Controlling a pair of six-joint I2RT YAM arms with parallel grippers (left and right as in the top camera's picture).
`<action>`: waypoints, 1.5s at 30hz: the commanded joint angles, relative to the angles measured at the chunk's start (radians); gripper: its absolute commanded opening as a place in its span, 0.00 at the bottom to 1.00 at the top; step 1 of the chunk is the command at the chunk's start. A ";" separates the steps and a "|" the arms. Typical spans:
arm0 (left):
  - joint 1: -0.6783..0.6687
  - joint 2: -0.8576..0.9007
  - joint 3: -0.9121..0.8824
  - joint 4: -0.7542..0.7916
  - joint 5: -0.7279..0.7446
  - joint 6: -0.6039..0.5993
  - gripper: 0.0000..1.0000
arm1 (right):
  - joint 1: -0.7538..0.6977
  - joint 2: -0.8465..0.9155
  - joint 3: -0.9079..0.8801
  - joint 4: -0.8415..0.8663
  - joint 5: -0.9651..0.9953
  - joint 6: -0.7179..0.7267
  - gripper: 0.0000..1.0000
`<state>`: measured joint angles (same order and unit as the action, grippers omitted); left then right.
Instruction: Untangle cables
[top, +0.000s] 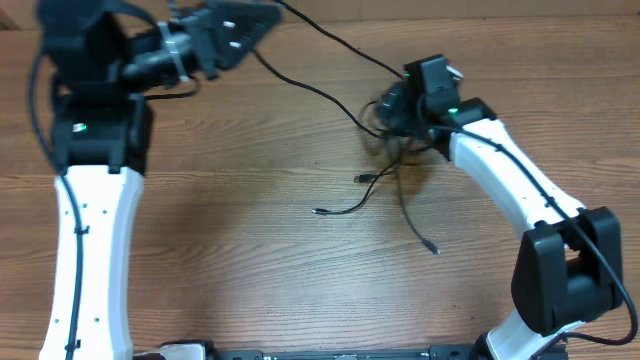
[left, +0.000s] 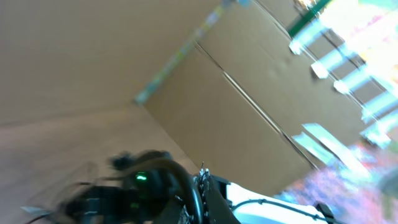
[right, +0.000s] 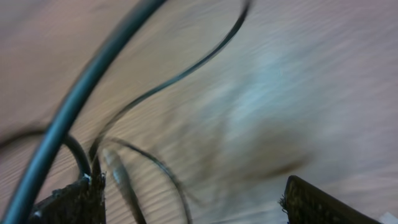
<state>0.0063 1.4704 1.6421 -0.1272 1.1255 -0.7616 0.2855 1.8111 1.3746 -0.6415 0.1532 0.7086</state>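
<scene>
The cables (top: 380, 135) are heaped on the table (top: 230, 260) right of its middle, toward the far edge, with loose ends trailed toward the near edge. The right claw (top: 388, 108) is held spread over the heap, with strands seen between its fingers (right: 68, 199). The left claw (top: 262, 22), near the far edge just left of the middle, is pressed together, and one strand drawn from the heap appears pinched in it.

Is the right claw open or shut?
Open. In the right wrist view the right gripper's fingers stand far apart, with only thin cables between them.

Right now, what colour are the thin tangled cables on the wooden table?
Black. The thin flexible cables show best overhead.
</scene>
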 joint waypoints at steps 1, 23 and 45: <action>0.104 -0.070 0.011 0.020 -0.006 -0.023 0.04 | -0.126 -0.002 0.004 -0.058 0.211 0.019 0.92; 0.381 0.025 0.271 -0.229 -0.412 0.226 0.04 | -0.346 -0.002 0.004 -0.237 0.153 -0.055 1.00; 0.571 0.592 0.732 -0.237 -0.777 0.317 0.04 | -0.347 -0.002 0.004 -0.280 0.106 -0.055 1.00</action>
<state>0.5297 2.0125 2.3020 -0.3706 0.4351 -0.4122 -0.0586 1.8111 1.3746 -0.9237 0.2607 0.6540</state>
